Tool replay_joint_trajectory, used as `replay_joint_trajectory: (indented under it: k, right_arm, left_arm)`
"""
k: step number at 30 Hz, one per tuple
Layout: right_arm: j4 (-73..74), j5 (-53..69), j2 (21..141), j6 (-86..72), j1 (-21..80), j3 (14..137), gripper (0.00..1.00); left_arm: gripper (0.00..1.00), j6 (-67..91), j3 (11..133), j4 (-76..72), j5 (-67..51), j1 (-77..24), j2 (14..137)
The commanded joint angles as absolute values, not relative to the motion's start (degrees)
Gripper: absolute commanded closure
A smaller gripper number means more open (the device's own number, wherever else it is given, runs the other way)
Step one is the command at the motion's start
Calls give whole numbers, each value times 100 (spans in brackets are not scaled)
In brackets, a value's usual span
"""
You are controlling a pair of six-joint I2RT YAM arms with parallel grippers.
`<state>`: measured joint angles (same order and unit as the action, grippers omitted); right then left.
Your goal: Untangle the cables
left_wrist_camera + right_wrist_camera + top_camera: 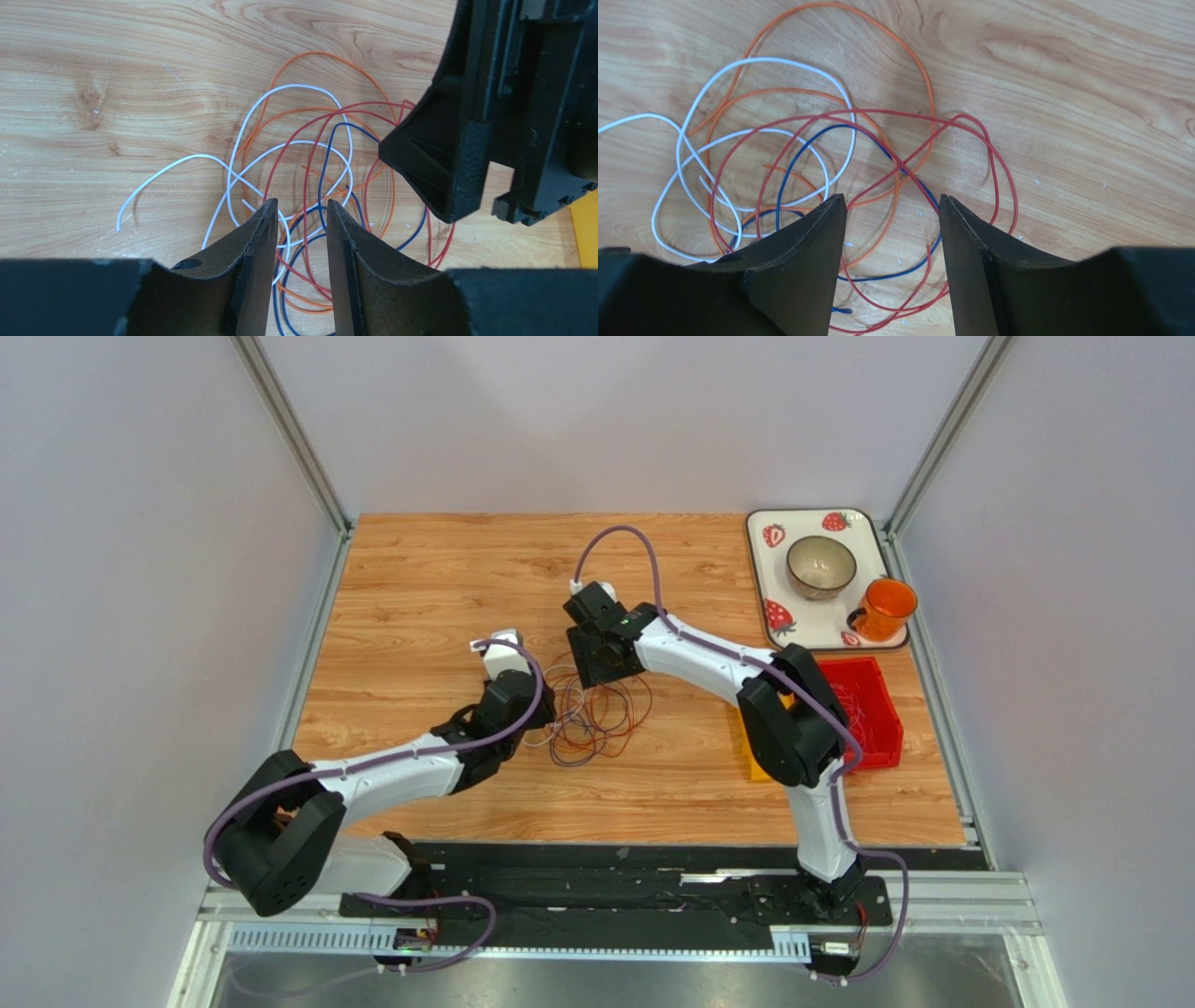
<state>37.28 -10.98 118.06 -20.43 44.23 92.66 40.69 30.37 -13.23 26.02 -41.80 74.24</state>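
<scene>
Left claw (302, 206) at nine o'clock of the cables (596, 721), right claw (892, 203) at twelve; both are half open, holding nothing.

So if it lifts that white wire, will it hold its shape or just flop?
It will probably flop: the white wire is very thin and lies in loose, uneven curves. It likely weighs almost nothing. It may drag its neighbours along, since it crosses the red wire and orange wire repeatedly.
</scene>
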Motion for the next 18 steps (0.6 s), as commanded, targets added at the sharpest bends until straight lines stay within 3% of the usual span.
replay_joint_trajectory:
  k: [1,6,7,13,18]
  right_arm:
    - [3981,-1477,12023,-2206,4491,9694,45]
    - [3990,-1494,12234,-2241,4500,9843,47]
    - [3999,-1494,12269,-2267,4500,9870,53]
    - [3981,-1441,12489,-2364,4500,10010,64]
    - [3964,-1485,12533,-2391,4500,10055,67]
  left_arm:
    - [60,4149,3006,-1661,2575,-4184,7312]
    - [60,4131,2997,-1687,2549,-4184,7313]
    - [60,4122,3006,-1687,2549,-4184,7321]
    - [61,4104,3024,-1688,2523,-4184,7356]
    - [61,4052,3067,-1723,2452,-4192,7392]
